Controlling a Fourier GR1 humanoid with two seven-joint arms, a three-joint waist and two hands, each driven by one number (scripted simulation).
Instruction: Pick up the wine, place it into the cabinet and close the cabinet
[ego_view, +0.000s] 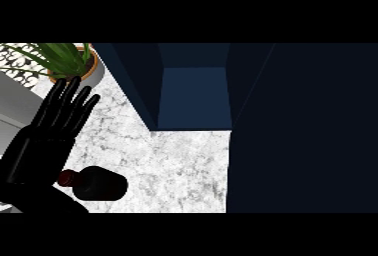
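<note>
Fingers (70, 100) straight and spread, the left hand (48, 142) rests at the left edge holding nothing, while the wine (96, 182), a dark bottle with a red cap, stands untouched on the marble bench (184, 165) near it, and the cabinet (193, 95) beyond is open, so everything looks left to do.

We take this for a home kitchen — the marble counter (184, 160) is white with grey veining, a dark navy cabinet (193, 95) stands on it with its door open, and a potted plant (70, 60) sits at the counter's far left corner.
</note>
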